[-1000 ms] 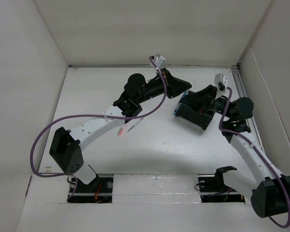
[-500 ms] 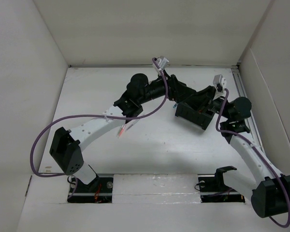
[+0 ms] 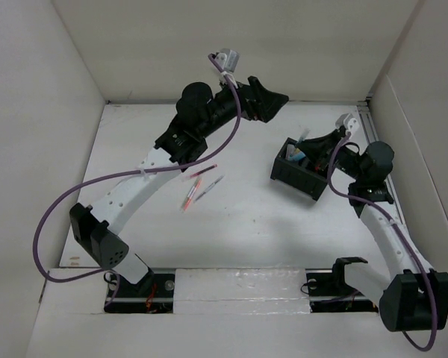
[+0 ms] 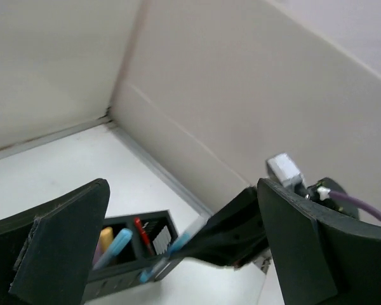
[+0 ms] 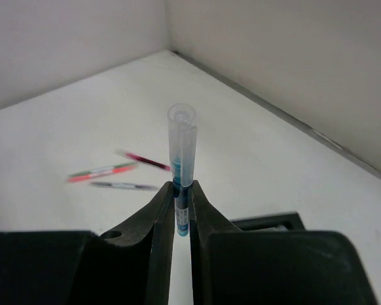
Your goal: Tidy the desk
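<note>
Matte white wall panels (image 3: 231, 45) stand on three sides, evenly lit.

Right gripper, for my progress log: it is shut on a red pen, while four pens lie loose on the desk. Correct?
Not quite. The right wrist view shows the pen in the right gripper is blue with a clear cap, not red. Four loose pens do lie on the desk.

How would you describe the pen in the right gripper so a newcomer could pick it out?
On the right side of the white desk sits a black organizer box, with the right gripper over it. Pinched in that gripper is a blue pen with a clear cap. Unlike the four loose pens lying flat farther left, it is held upright off the desk.
</note>
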Controlling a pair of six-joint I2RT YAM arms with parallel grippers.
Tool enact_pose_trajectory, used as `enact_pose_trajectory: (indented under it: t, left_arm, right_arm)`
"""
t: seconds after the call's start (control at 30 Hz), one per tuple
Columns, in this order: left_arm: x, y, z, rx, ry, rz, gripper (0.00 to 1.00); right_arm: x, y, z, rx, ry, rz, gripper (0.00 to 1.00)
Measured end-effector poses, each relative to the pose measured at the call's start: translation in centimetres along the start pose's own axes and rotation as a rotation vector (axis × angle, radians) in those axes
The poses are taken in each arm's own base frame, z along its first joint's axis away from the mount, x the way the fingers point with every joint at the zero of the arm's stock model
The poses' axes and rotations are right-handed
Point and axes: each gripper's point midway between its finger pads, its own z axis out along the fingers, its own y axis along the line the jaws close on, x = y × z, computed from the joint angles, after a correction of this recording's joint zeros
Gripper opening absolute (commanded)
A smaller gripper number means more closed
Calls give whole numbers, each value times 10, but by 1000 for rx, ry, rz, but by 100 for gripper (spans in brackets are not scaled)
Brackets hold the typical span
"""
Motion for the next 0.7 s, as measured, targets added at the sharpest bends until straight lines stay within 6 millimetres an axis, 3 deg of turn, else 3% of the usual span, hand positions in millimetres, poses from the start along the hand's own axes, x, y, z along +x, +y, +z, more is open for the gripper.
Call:
enact_pose_trajectory:
  t: [0.13, 0.17, 0.23, 0.3, 0.43, 0.6, 0.7]
  left_arm:
    - [12, 25, -21, -129, 31, -4, 99]
    - [35, 38, -40, -187, 86, -19, 97]
    - [44, 43, -49, -208, 101, -26, 97]
    - [71, 54, -72, -254, 158, -45, 96]
    - [112, 70, -111, -328, 256, -76, 95]
    - [138, 83, -144, -403, 301, -101, 86]
    - [149, 89, -161, -439, 308, -114, 82]
  right_arm:
    - [20, -48, -23, 194, 86, -49, 0]
    - [24, -61, -31, 247, 105, -58, 0]
    - [30, -81, -46, 337, 139, -79, 0]
    - [38, -97, -60, 414, 166, -105, 0]
    - [58, -111, -75, 496, 223, -110, 0]
    - [85, -120, -89, 571, 284, -78, 0]
    - [99, -122, -96, 606, 312, -58, 15]
